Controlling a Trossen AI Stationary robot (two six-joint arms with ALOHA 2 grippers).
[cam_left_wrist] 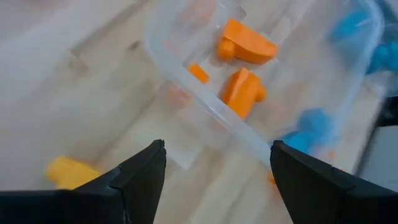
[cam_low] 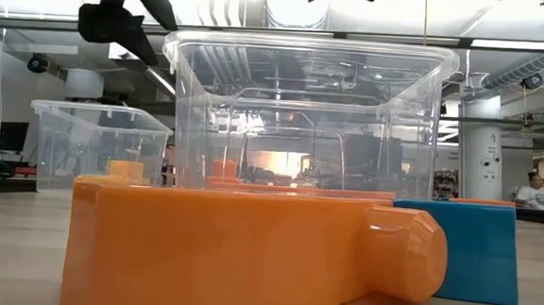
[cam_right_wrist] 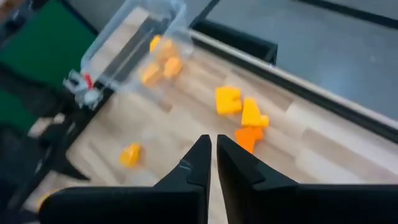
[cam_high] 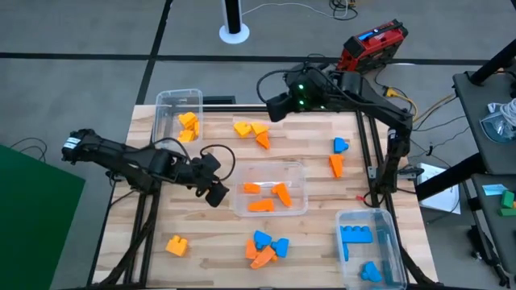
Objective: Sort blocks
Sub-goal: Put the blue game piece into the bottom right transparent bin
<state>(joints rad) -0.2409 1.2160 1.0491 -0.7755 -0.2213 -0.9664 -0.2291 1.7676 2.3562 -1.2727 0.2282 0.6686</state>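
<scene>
Loose blocks lie on the wooden table: two yellow ones and an orange one point(cam_high: 251, 130) at the far middle, a blue and an orange one point(cam_high: 338, 155) at the right, one yellow block point(cam_high: 176, 246) at the near left, and a blue-and-orange cluster point(cam_high: 264, 248) near the front. My left gripper point(cam_high: 215, 190) point(cam_left_wrist: 217, 149) hovers open and empty by the left wall of the middle bin point(cam_high: 300, 171). My right gripper point(cam_high: 272, 109) point(cam_right_wrist: 213, 146) is shut, holds nothing, and hangs above the far edge beside the yellow blocks point(cam_right_wrist: 239, 106).
Three clear bins stand on the table: one at the far left point(cam_high: 161, 109) with yellow blocks, the middle one with orange blocks point(cam_left_wrist: 245, 59), one at the near right point(cam_high: 348, 250) with blue blocks. In the low view an orange block point(cam_low: 247, 250) fills the foreground.
</scene>
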